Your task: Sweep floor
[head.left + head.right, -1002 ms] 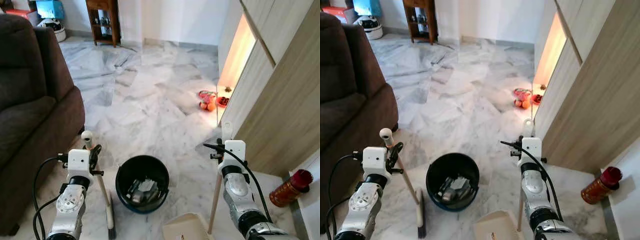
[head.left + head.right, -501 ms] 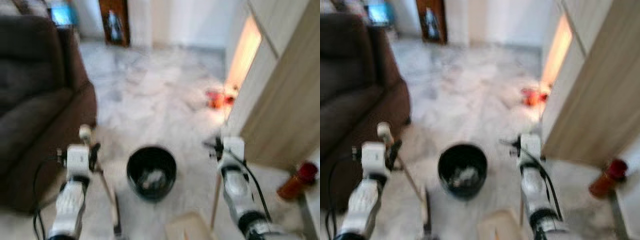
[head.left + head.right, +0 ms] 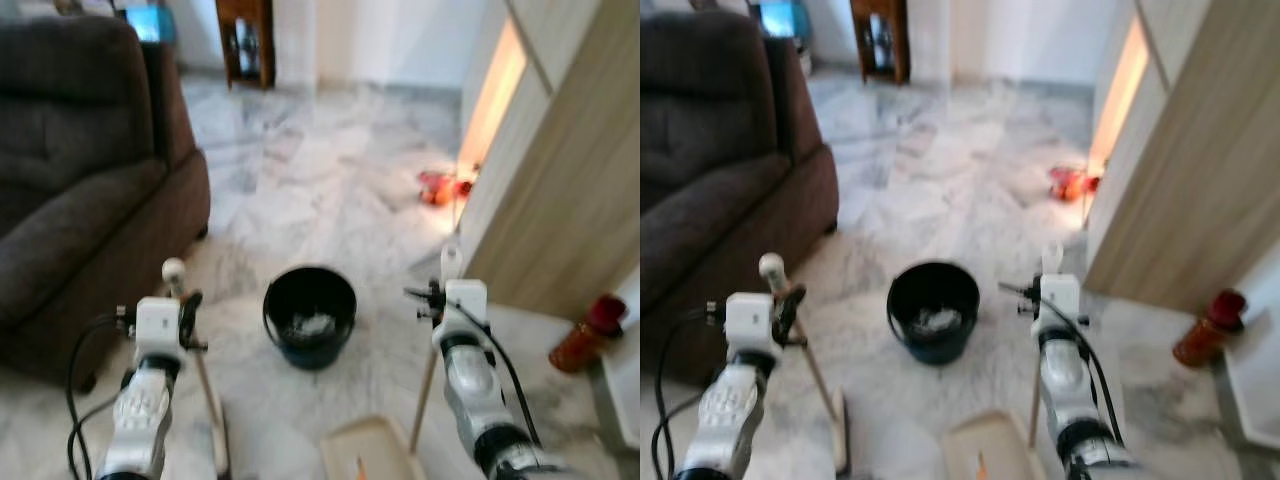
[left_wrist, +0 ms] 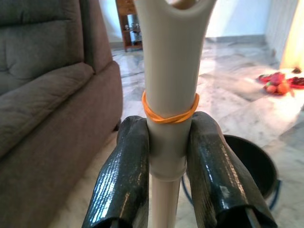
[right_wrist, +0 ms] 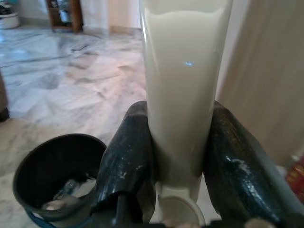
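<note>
Your left gripper (image 4: pixel 166 156) is clamping the broom handle (image 4: pixel 168 71), your right gripper (image 5: pixel 178 156) is squeezing the dustpan handle (image 5: pixel 183 85), both beside the black bucket (image 3: pixel 310 315)

No text, label, brand, number or sign can be read on anything in these pictures.

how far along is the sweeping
Some litter already lies in the black bin. In hand: the left gripper clamps the broom handle, the right gripper the dustpan handle. The red and orange things by the cabinet are fruit, not litter.
</note>
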`<state>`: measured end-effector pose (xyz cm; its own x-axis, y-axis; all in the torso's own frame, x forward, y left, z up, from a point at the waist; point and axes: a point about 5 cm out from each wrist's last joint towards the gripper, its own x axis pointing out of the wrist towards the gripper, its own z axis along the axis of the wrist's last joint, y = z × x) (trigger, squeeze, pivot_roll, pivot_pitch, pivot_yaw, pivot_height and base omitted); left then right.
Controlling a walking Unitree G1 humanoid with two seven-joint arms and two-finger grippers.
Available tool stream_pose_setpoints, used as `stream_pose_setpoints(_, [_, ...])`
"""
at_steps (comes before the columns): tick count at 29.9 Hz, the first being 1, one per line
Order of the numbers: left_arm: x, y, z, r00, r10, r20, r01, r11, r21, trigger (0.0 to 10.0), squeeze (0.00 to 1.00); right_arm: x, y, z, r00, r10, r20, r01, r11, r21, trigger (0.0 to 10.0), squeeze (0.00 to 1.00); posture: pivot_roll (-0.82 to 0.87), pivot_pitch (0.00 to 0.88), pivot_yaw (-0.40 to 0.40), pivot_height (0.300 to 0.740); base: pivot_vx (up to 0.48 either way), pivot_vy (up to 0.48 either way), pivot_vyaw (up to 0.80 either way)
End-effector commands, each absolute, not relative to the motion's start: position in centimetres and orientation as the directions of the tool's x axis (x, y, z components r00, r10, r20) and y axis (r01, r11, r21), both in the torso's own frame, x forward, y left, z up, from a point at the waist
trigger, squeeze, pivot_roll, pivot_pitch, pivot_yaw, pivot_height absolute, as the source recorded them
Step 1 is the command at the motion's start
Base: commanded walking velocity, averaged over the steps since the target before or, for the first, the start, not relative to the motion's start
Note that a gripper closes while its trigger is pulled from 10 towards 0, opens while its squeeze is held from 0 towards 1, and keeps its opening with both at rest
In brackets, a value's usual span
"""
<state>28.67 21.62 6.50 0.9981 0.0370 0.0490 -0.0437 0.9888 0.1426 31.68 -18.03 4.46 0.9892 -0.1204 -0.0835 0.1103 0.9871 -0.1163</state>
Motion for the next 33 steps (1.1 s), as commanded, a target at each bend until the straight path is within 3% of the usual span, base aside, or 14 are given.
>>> stream_pose_setpoints(1, [29.0,22.0,7.3,0.995,0.042,0.086,-0.055,0.987,0.149,10.0,0.0,32.0,-18.0,5.0,0.992,-0.114,-0.059,0.106,0.987,-0.116,10.0,0.0,0.13,0.0,-0.031,0.74,-0.255,0.0,0.0])
stream_pose_setpoints(26, [29.3,21.4,7.3,0.996,0.02,0.084,-0.032,0.988,0.149,10.0,0.0,32.0,-17.9,4.8,0.991,-0.107,-0.077,0.099,0.989,-0.109,10.0,0.0,0.14,0.0,-0.036,0.74,-0.01,0.0,0.0])
stream_pose_setpoints(33, [29.4,21.3,7.3,0.996,0.016,0.082,-0.028,0.989,0.148,10.0,0.0,31.8,-18.3,3.9,0.977,-0.143,-0.159,0.118,0.981,-0.153,10.0,0.0,0.14,0.0,-0.037,0.74,0.0,0.0,0.0])
